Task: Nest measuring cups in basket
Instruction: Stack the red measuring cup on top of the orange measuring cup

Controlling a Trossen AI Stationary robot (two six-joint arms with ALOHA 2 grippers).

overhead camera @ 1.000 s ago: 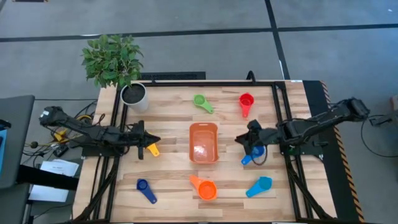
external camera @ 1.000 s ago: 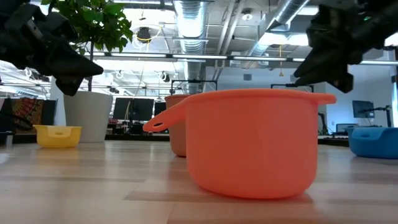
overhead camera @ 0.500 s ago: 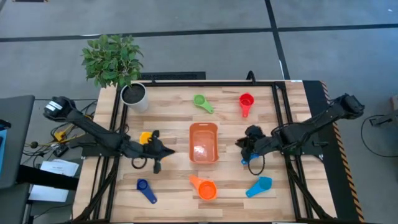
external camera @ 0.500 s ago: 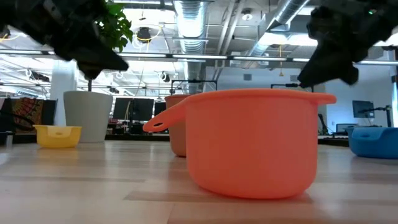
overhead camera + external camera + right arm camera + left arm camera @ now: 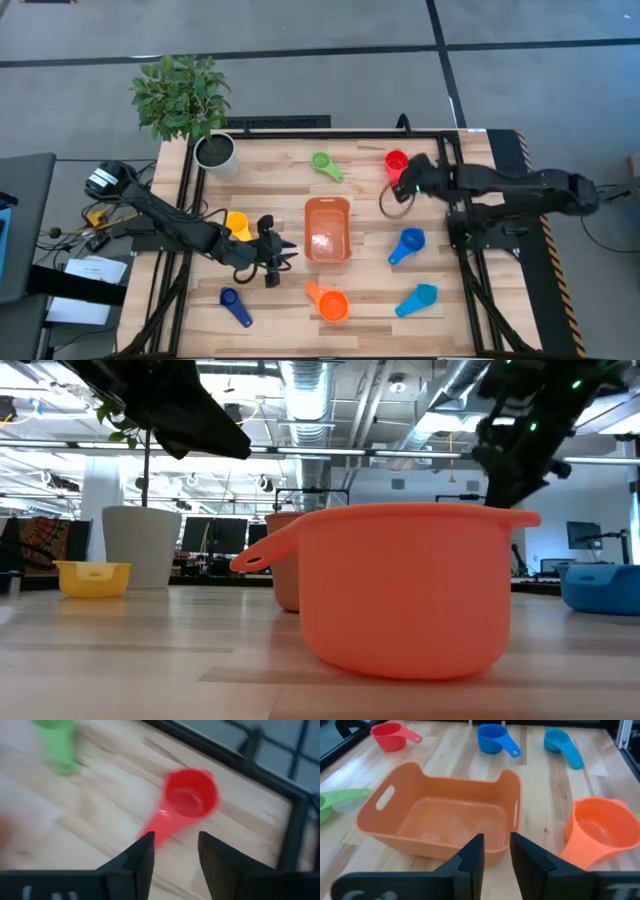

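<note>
The orange basket sits at the middle of the wooden table, empty, and it serves as the landmark here. The left gripper hovers just off the basket's left side near its front corner, fingers a small gap apart with nothing between them, pointing at the basket wall. The right gripper hangs behind and to the right of the basket, right beside the red cup; its fingers are parted and empty, with the red cup's handle ahead of the gap. The yellow cup lies to the left of the basket, the green cup behind it, the orange cup in front of it. A blue cup rests to the basket's right, a light blue cup to its front right, and a dark blue cup to its front left. A potted plant stands at the far left corner, well apart from the basket.
</note>
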